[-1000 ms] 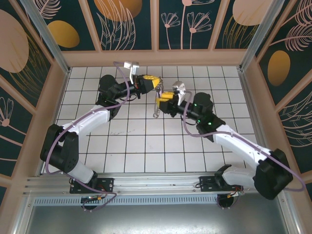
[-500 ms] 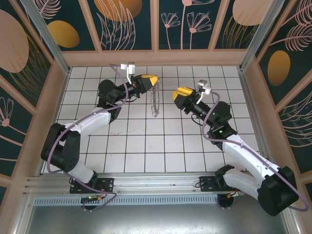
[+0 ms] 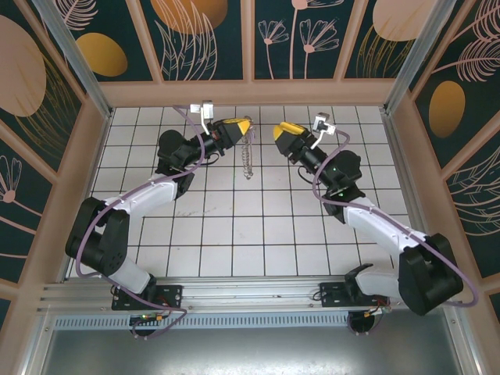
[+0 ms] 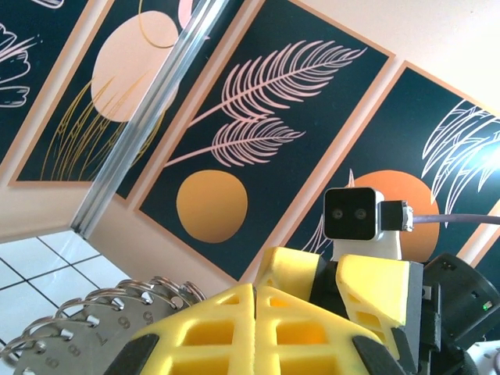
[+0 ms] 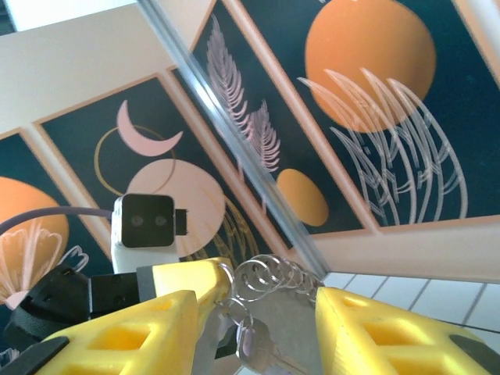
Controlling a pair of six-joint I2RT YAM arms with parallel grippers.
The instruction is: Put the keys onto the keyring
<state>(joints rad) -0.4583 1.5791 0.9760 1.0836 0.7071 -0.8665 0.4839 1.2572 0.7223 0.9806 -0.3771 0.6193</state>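
My left gripper is shut on the top of the keyring, which hangs below it as a thin grey strip edged with small metal rings. In the left wrist view its yellow jaws are pressed together, and the keyring sticks out to the left as a numbered plate. My right gripper stands open just right of the keyring, not touching it. In the right wrist view the keyring's rings sit between the spread fingers. A pale lilac-headed key hangs from one small ring.
The white tiled floor lies below both raised arms. Patterned walls close in the back and sides, with metal posts at the corners. The right arm's camera block faces my left wrist at close range.
My right gripper has let go near the keyring, opened, swung out to the right, and now sits higher beside it. The left gripper has moved the keyring slightly toward the back wall.
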